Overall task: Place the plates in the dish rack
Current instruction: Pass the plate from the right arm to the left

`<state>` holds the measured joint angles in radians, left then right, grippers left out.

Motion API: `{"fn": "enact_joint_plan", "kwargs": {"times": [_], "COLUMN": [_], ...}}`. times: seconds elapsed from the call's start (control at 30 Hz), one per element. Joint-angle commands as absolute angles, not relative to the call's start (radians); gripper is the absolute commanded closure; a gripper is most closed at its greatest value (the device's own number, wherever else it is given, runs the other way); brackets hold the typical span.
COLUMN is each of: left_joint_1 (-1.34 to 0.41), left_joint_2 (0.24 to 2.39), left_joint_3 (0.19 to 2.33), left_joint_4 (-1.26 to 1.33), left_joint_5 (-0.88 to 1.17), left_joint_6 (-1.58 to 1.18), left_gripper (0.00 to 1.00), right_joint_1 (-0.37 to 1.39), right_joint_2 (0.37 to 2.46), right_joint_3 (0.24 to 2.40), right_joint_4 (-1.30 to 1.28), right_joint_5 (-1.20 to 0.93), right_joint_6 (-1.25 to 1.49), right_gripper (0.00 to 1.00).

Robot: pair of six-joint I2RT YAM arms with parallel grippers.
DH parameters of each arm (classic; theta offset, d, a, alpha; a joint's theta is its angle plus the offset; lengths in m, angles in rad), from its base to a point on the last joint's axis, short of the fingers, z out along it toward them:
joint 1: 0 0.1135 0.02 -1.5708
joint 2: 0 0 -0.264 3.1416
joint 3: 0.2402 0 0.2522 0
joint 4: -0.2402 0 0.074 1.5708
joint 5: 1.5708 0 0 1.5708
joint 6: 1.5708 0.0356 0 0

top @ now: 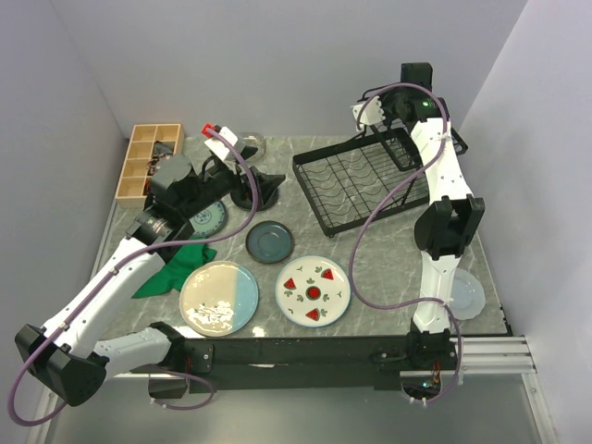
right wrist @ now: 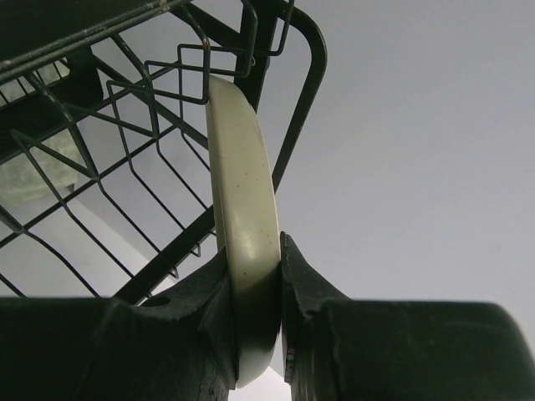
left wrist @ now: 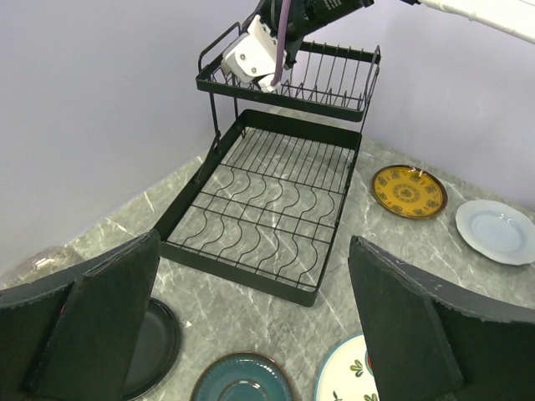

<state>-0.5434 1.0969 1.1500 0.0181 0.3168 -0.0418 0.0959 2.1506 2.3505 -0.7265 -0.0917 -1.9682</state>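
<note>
The black wire dish rack (top: 361,180) stands at the back right; it stands in the middle of the left wrist view (left wrist: 267,209), and its slotted lower tray holds nothing. My right gripper (top: 367,116) is up at the raised upper basket (left wrist: 292,71), shut on the rim of a cream plate (right wrist: 241,167) held on edge against the wires. My left gripper (top: 257,190) is open and empty, above the table left of the rack. Lying flat are a slate-blue plate (top: 269,241), a cream-and-blue plate (top: 219,297), a watermelon plate (top: 313,289), a pale white plate (top: 465,292), a yellow patterned plate (left wrist: 409,190) and a black plate (left wrist: 155,347).
A wooden compartment box (top: 148,162) stands at the back left. A green cloth (top: 176,268) lies under my left arm, beside a teal patterned plate (top: 208,219). A clear glass dish (top: 252,143) sits near the back wall. Walls close in on three sides.
</note>
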Motion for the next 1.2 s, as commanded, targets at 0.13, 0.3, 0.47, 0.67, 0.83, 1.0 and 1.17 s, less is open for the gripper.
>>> {"fn": "enact_joint_plan", "kwargs": {"times": [0.13,0.3,0.47,0.67,0.83,1.0,1.17], "left_joint_1": [-0.537,-0.538,-0.535,-0.535,-0.535,-0.532,-0.532], "left_joint_2": [1.094,1.095,1.095,1.098,1.097,1.098,1.1], "left_joint_3": [1.169,1.169,1.167,1.169,1.169,1.169,1.169], "left_joint_4": [0.058,0.058,0.06,0.057,0.058,0.058,0.06], "left_joint_5": [0.333,0.333,0.331,0.33,0.331,0.33,0.333], "left_joint_6": [-0.051,-0.049,-0.049,-0.048,-0.049,-0.049,-0.051], "left_gripper": [0.01,0.01,0.01,0.01,0.01,0.01,0.01], "right_joint_1": [0.094,0.094,0.094,0.084,0.084,0.083,0.08], "right_joint_2": [2.163,2.175,2.191,2.189,2.183,2.19,2.206], "right_joint_3": [2.388,2.388,2.407,2.382,2.387,2.398,2.422], "right_joint_4": [-0.663,-0.641,-0.64,-0.617,-0.614,-0.612,-0.62], "right_joint_5": [-0.077,-0.061,-0.067,-0.077,-0.109,-0.124,-0.123], "right_joint_6": [-2.118,-2.161,-2.174,-2.217,-2.246,-2.26,-2.258], "right_gripper": [0.91,0.89,0.88,0.88,0.87,0.87,0.85]}}
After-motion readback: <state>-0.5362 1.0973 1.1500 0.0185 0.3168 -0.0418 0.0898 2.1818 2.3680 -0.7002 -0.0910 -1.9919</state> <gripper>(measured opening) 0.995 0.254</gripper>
